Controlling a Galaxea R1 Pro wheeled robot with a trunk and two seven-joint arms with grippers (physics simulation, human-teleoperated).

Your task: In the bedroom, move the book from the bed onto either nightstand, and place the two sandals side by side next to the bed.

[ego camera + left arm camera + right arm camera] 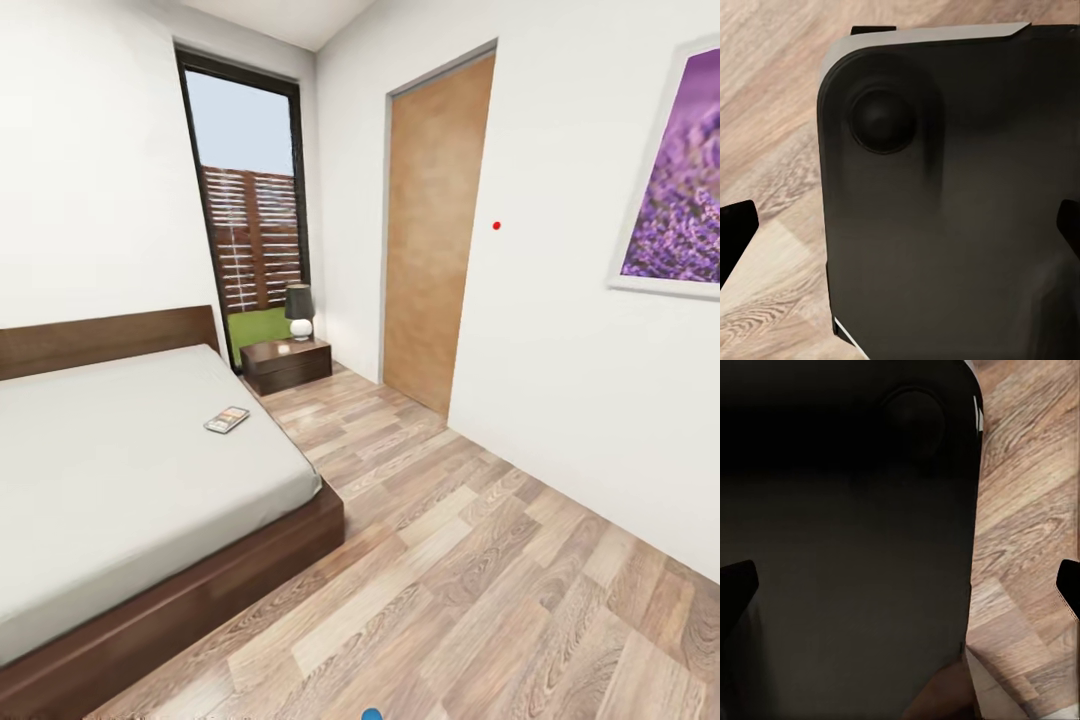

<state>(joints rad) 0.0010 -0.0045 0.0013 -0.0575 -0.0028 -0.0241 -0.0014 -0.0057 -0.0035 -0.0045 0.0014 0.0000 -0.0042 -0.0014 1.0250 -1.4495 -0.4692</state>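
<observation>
Nothing is done yet: the thin light-coloured paperback book [227, 419] lies on the pale grey-white mattressed bed [120, 480], the small dark brown nightstand [287, 363] stands beyond, and both grippers' jaws gape wide, empty

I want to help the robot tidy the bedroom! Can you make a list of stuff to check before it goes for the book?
1. Book lying on the bed, near the edge by the floor: ok.
2. Nightstand found beside the bed: ok.
3. Room on its top next to the lamp: ok.
4. Wood floor free on the way there: ok.
5. Both blue sandals found: not ok.
6. Grippers open, holding nothing: ok.
</observation>
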